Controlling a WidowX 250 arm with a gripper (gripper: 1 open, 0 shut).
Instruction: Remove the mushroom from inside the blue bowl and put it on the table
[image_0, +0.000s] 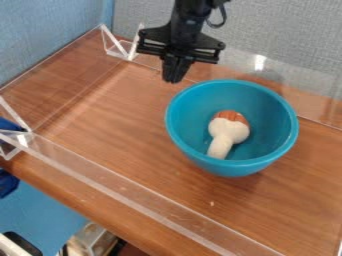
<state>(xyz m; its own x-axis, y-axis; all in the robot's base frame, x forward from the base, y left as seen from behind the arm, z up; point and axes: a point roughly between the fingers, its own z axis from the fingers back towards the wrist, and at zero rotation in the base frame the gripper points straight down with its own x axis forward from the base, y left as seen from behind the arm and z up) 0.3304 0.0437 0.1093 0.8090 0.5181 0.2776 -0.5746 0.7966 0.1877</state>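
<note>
There is a grey textured wall (287, 35) at the back, a bluish one (47, 35) on the left, and light blue floor (40, 213) below.

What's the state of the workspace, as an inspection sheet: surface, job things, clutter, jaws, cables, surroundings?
Surface: brown wood-grain table, low clear walls along its edges
Job things: mushroom lying inside the blue bowl, reddish cap toward the back
Clutter: nothing seen on the tabletop; blue item beyond the near-left edge
Jaws: shut, above the table behind the bowl, holding nothing visible
Cables: short dark loop at the arm
Surroundings: grey textured panels behind; white brackets at the walls
</note>
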